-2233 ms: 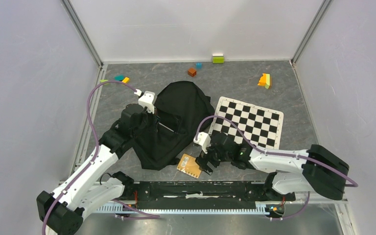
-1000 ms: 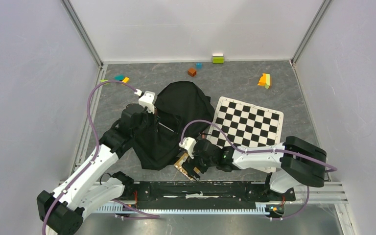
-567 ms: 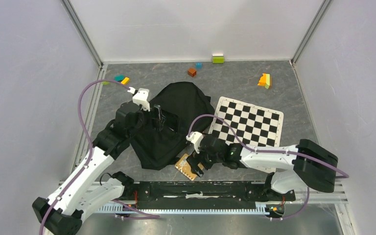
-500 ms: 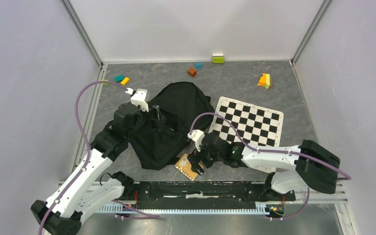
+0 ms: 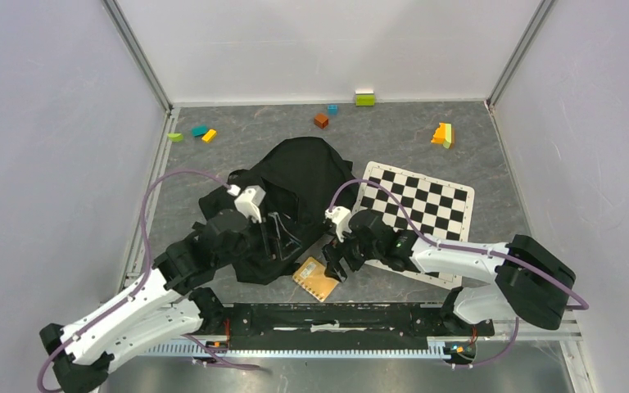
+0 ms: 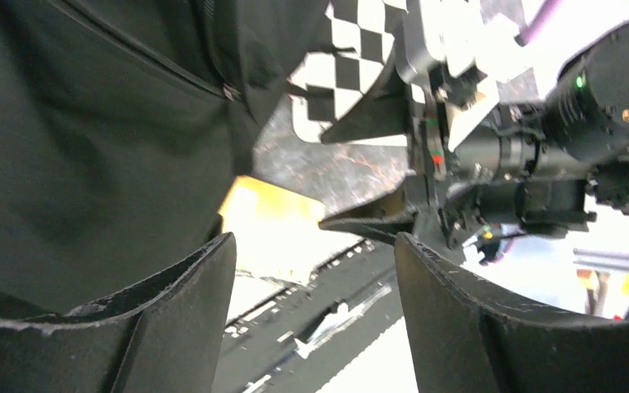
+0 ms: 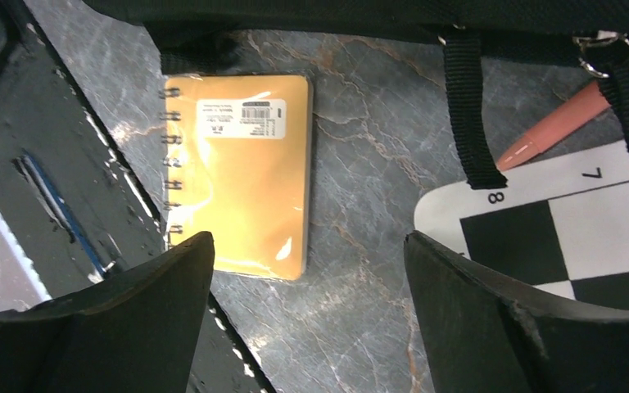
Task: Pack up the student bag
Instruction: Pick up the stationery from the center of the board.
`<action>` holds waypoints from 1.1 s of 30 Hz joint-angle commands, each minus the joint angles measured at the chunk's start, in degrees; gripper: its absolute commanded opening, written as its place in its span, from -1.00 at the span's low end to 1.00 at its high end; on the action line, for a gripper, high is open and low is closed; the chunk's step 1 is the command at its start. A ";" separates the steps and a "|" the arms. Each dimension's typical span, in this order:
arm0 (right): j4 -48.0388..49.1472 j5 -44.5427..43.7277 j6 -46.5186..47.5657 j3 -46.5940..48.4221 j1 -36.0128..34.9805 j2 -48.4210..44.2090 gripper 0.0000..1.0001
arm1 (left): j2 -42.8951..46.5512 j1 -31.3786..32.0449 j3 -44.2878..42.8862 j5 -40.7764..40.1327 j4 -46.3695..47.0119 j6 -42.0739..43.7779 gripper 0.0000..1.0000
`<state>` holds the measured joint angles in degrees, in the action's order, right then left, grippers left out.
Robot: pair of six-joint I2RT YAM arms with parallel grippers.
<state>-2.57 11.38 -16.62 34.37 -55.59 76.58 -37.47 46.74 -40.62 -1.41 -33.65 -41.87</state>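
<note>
Right claw (image 5: 333, 264) hangs low over the grey table (image 5: 491, 164) with its fingers spread wide and nothing between them. From its wrist camera the gap (image 7: 307, 241) frames an orange spiral notebook (image 7: 237, 172) lying flat on the table, coils along its left edge and a white label near its top. I read the left claw (image 5: 274, 237) as parted too: in its own view (image 6: 313, 241) both fingers stand well apart with no object in the gap, and the other arm's claw shows beyond them. One finger sits close against black fabric, though I cannot tell whether it touches. The student bag (image 5: 303, 176) lies slumped in the middle of the table, its left side bunched up around the left wrist. Its right edge overlaps the near corner of the checkered board (image 5: 418, 205). The notebook (image 5: 317, 279) rests just beside the bag's near edge, between the bag and the arm bases. From the right wrist I see a black strap (image 7: 467, 115) trailing from the bag (image 7: 295, 12) across the stone-patterned surface. A salmon-pink pen (image 7: 553, 127) lies beside it, tip near the board's rounded corner (image 7: 540, 213), far end hidden under fabric. Small coloured blocks (image 5: 321, 120) are scattered along the far edge, well apart from both claws.
</note>
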 commanded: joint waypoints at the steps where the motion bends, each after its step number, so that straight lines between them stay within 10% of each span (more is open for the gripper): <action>1: 6.29 3.40 0.30 -0.87 0.54 0.84 0.72 | -2.49 8.45 2.78 -3.27 4.85 -11.36 0.51; 17: 17.01 10.76 -4.61 -8.71 -0.02 5.02 -0.06 | -9.62 17.69 19.45 -6.90 19.11 -25.19 0.41; 33: 22.37 8.85 -15.04 -14.93 -7.29 0.59 -0.31 | -14.96 17.70 20.36 -7.62 14.07 -24.27 0.41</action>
<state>18.81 21.34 -28.80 20.43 -61.67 78.28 -50.87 64.16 -18.00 -7.03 -16.69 -66.39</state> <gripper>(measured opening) 0.355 0.702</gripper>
